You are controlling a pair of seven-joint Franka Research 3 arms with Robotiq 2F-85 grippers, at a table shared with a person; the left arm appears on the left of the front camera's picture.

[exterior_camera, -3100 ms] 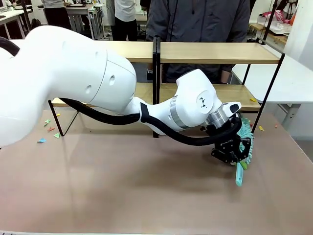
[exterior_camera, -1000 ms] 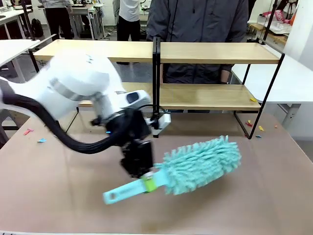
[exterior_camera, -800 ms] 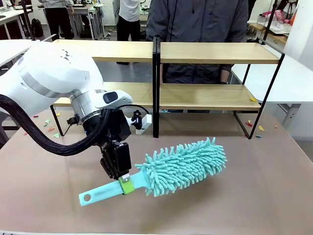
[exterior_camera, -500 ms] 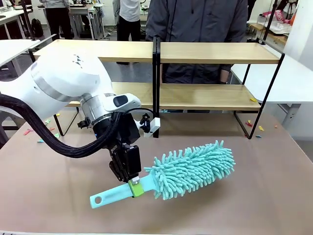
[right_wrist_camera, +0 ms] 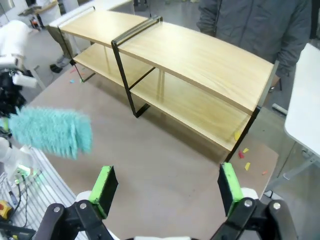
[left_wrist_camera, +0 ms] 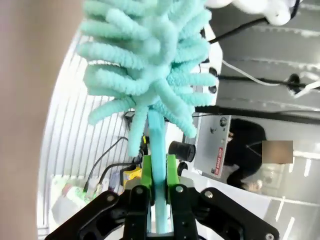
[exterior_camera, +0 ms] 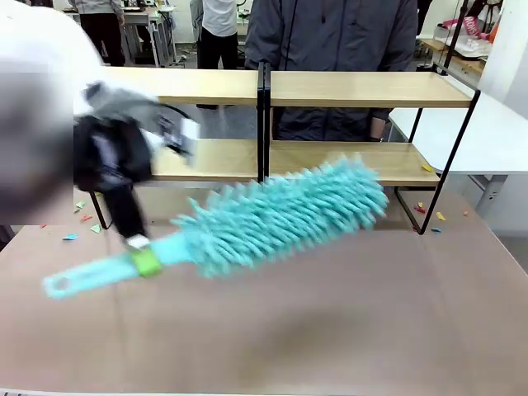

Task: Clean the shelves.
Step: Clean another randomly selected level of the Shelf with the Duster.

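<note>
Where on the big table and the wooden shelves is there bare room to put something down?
Free: both top boards of the shelves, and the table in front of the duster. Crowded: the left side, where the left gripper holds the duster; paper scraps lie there.

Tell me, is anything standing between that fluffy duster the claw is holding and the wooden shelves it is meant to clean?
Nothing visible does. The left claw grips the teal duster by its handle, in front of the shelves. The boards look bare, apart from a small yellow scrap on the lower one.
</note>
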